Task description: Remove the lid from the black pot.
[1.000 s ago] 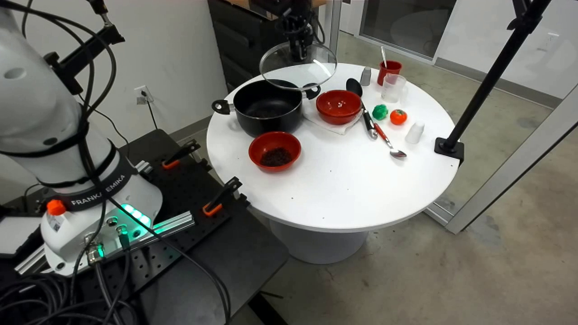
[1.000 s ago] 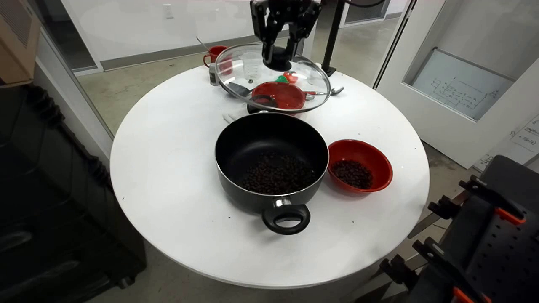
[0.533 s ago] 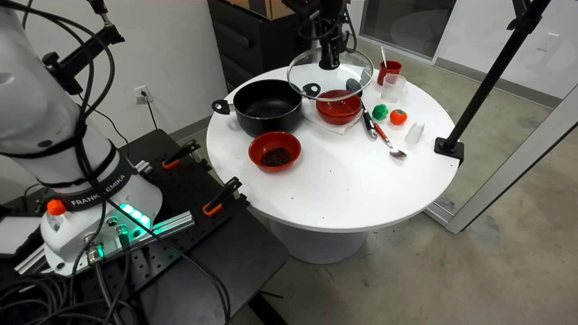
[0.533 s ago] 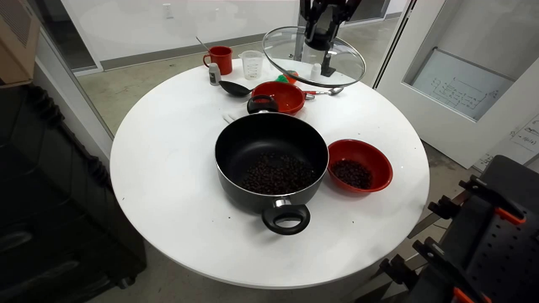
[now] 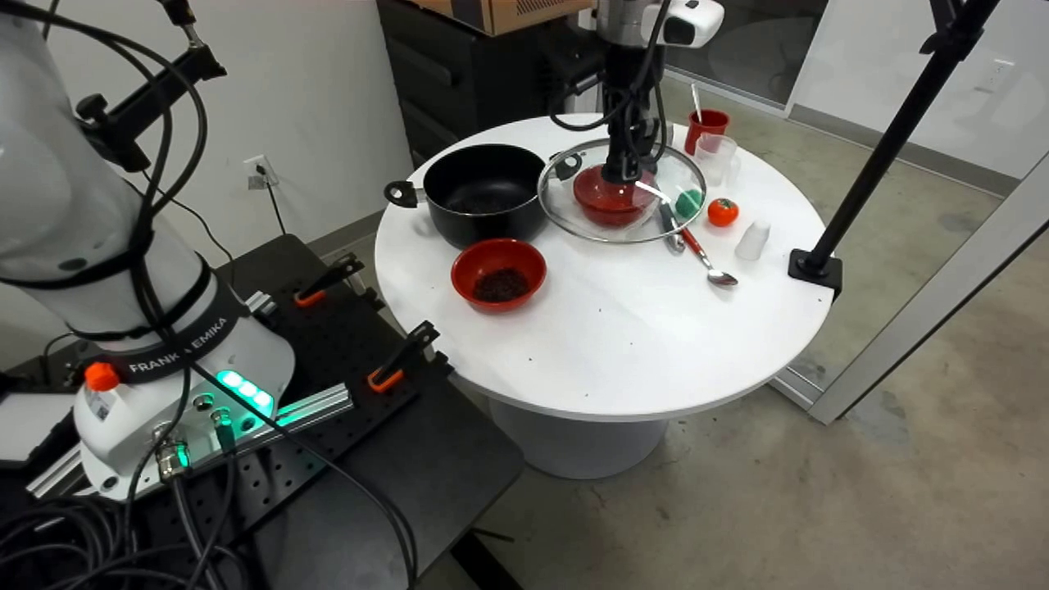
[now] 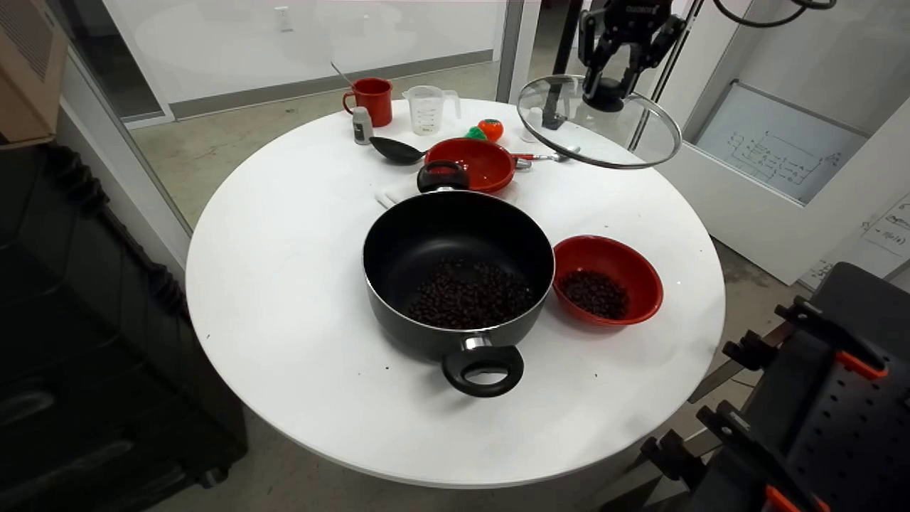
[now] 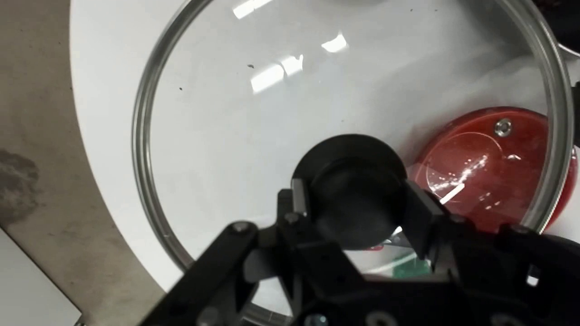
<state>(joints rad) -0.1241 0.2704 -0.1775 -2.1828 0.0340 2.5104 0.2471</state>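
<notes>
gripper: you have its jaws drawn in to the width of the knob, gripping it from both sides; part them only after touchdown.
lid: hangs from the knob, off the black pot and apparently above the table, slightly tilted; level it and lower slowly so the rim lands evenly.
stacked red bowls: show under one side of the rim in the wrist view; steer away before you descend.
table edge: lies near the opposite side, so don't overshoot.
black pot: uncovered, dark beans inside; probably only your set-down remains.
</notes>
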